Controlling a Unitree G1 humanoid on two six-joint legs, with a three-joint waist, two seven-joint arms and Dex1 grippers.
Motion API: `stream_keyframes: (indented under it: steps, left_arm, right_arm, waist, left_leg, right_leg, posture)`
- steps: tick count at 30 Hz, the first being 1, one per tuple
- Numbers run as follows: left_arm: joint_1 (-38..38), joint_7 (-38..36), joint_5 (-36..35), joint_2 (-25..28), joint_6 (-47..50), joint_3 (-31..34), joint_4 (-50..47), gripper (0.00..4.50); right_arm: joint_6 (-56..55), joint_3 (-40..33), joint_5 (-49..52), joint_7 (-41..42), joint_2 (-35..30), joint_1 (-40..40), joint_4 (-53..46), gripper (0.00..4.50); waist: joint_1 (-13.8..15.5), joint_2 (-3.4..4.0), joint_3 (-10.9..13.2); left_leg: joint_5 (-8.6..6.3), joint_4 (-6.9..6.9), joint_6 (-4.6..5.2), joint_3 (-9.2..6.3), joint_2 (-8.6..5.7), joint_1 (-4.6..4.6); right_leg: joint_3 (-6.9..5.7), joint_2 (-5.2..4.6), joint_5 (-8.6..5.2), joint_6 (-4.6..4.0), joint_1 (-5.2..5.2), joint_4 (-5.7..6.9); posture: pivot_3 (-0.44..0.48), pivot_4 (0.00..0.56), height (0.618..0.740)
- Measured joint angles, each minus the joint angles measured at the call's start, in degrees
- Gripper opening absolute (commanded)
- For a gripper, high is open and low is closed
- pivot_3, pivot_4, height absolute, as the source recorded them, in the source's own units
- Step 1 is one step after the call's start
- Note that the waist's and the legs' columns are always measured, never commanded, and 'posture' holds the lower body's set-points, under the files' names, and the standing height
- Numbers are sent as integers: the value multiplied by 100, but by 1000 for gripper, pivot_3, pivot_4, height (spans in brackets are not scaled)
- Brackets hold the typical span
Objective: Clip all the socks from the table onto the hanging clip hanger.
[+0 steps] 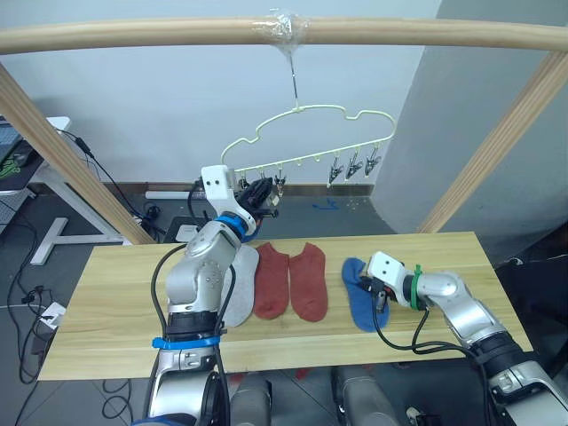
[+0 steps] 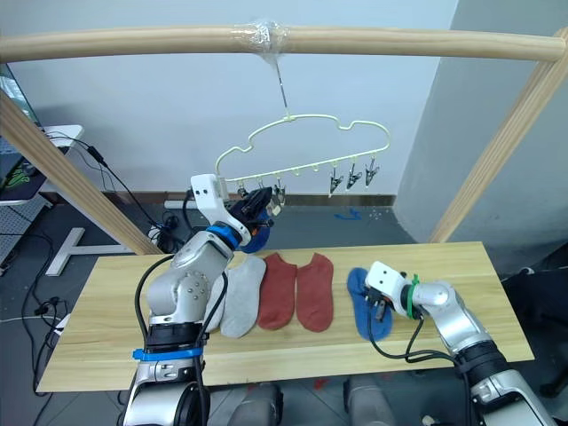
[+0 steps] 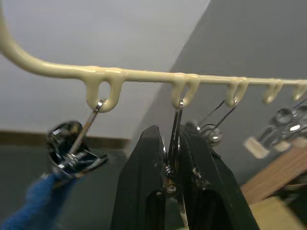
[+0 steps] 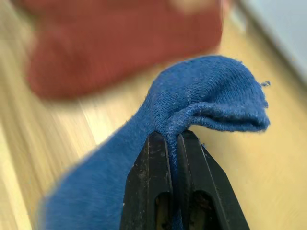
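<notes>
On my right gripper (image 4: 173, 143) the two black fingers are pinched tight on a fold of the blue sock (image 1: 359, 293), which bunches up just above the fingertips. That sock lies on the table (image 1: 115, 311), long axis running from the near edge toward the far edge, to the right of the others. My left gripper (image 3: 174, 143) is raised at the clip hanger (image 1: 306, 138), its fingers squeezed on one of the grey metal clips (image 3: 176, 124) near the left end of the row. The next clip to its left holds a second blue sock (image 3: 33, 206); I can see only its blue edge there.

The hanger's bottom bar runs left to right, hook up, hung from a round wooden beam (image 1: 133, 35). Three clips dangle free at its right end.

On the table the two rust red socks (image 1: 291, 280) lie side by side, touching, both lengthwise toward the far edge. A light grey sock (image 1: 240, 288) lies just left of them, partly behind my left arm.

The tabletop is light planked wood. Beyond it are a grey floor with cables, a white wall and slanted wooden posts.
</notes>
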Motion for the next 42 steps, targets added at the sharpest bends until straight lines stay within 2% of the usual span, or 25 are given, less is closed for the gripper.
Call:
stream_keyframes:
  steps: [5, 9, 16, 34, 36, 42]
  left_arm:
    - [-221, 349, -1695, -38, 1321, 898, 153, 129]
    - [-286, 536, -2432, 34, 1861, 1120, 275, 129]
    - [-273, 529, -2701, 262, 2107, 1006, 238, 129]
    - [24, 528, -3008, 299, 2022, 732, -92, 129]
    - [88, 518, -2995, 322, 1946, 664, -192, 860]
    - [207, 536, -3096, 341, 1900, 664, -230, 2689]
  right_arm:
    - [1239, -101, 795, 156, 372, -68, -1442, 19]
    - [1871, -121, 983, -135, 884, -562, -1678, 19]
    - [2284, -157, 1173, -294, 1073, -934, -1696, 19]
    - [2558, -200, 1429, -415, 1224, -1219, -1761, 19]
    - [2544, -197, 1429, -423, 1236, -1221, -1739, 0]
    - [2516, -197, 1427, -461, 1248, -1221, -1654, 0]
  waist:
    - [-3, -1, 0]
    - [22, -1, 0]
    - [93, -1, 0]
    - [96, -1, 0]
    - [97, -1, 0]
    - [99, -1, 1]
  left_leg:
    - [-1, 0, -1, -1, 0, -6]
    - [0, 0, -2, -2, -1, -9]
    - [-1, -5, -4, -3, -1, -29]
    - [-2, -23, -4, -2, 0, -40]
    - [-3, -25, -4, -2, 0, -41]
    - [-3, -25, -4, -2, 0, -43]
  right_leg:
    - [-1, 0, 0, 0, -2, -8]
    - [-3, 0, 0, -1, -5, -10]
    - [-4, -1, 1, -3, -20, -25]
    - [-6, -3, 1, -2, -20, -66]
    - [-6, -3, 2, -2, -20, -69]
    - [-6, -4, 1, -2, -20, -72]
  posture:
    - [50, 206, 740]
    - [50, 206, 740]
    - [59, 201, 740]
    - [72, 206, 740]
    - [72, 206, 740]
    - [79, 208, 740]
